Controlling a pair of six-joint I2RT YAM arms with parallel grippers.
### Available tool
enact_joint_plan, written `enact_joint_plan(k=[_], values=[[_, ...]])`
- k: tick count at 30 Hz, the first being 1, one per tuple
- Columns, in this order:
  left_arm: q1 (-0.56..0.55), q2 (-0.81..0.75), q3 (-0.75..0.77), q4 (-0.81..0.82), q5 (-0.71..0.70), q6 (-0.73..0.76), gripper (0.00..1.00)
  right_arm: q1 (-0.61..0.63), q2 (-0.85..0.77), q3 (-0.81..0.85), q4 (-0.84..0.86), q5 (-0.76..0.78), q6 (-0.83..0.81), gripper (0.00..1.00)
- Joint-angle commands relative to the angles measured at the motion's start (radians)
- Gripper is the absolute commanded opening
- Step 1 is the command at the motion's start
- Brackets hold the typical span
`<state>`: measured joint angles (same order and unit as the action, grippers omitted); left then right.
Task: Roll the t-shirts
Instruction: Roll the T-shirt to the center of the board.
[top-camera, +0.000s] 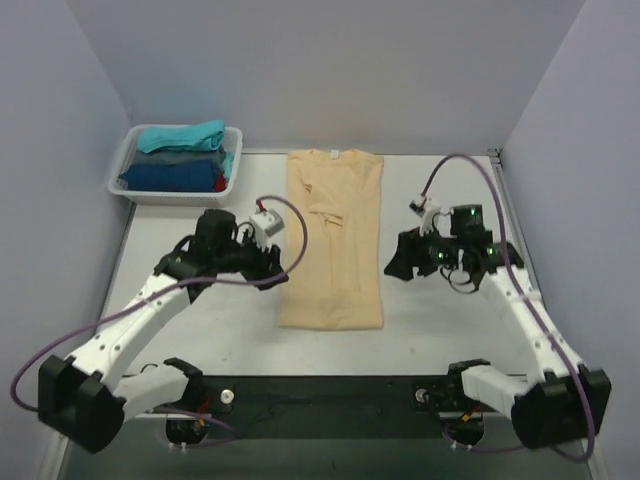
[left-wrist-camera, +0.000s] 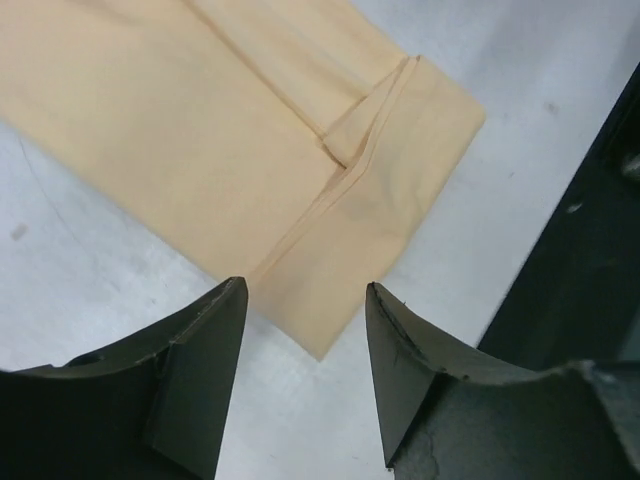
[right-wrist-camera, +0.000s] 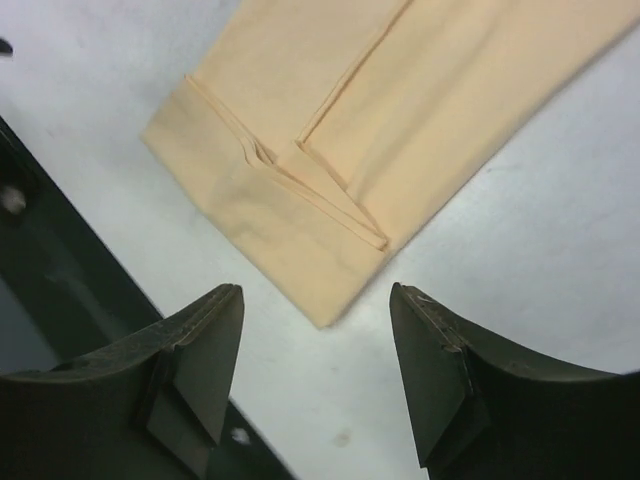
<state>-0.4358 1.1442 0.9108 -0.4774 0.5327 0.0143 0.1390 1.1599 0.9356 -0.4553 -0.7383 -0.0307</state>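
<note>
A light tan t-shirt (top-camera: 332, 240) lies flat on the table, folded into a long strip, collar at the far end. My left gripper (top-camera: 272, 262) is open and empty just left of the strip, above the table. In the left wrist view the shirt's near hem corner (left-wrist-camera: 330, 300) lies just ahead of the open gripper (left-wrist-camera: 305, 335). My right gripper (top-camera: 398, 262) is open and empty just right of the strip. In the right wrist view the other hem corner (right-wrist-camera: 325, 290) lies ahead of the gripper (right-wrist-camera: 315, 340). Teal, dark blue and red shirts (top-camera: 180, 155) sit stacked in the basket.
A white mesh basket (top-camera: 232, 170) stands at the far left corner of the table. The dark near edge strip of the table (top-camera: 320, 395) runs between the arm bases. Grey walls close in on the left, back and right.
</note>
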Motion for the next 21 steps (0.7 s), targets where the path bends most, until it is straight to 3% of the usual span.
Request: enact_joint_plan(k=[1, 5, 8, 14, 21], values=[[-0.194, -0.162, -0.232, 0.222, -0.186, 0.451, 0.63, 0.153, -0.238, -0.211, 0.124, 0.163, -0.574, 0.61], [-0.355, -0.287, -0.423, 0.345, -0.278, 0.686, 0.68, 0.293, -0.439, -0.389, 0.197, 0.209, -0.872, 0.62], [-0.435, -0.362, -0.528, 0.414, -0.301, 0.769, 0.71, 0.37, -0.534, -0.535, 0.26, 0.2, -1.038, 0.63], [-0.527, -0.316, -0.618, 0.543, -0.352, 0.846, 0.7, 0.494, -0.557, -0.682, 0.334, 0.192, -1.129, 0.65], [-0.544, -0.236, -0.682, 0.589, -0.346, 0.933, 0.63, 0.551, -0.433, -0.756, 0.51, 0.226, -1.111, 0.65]])
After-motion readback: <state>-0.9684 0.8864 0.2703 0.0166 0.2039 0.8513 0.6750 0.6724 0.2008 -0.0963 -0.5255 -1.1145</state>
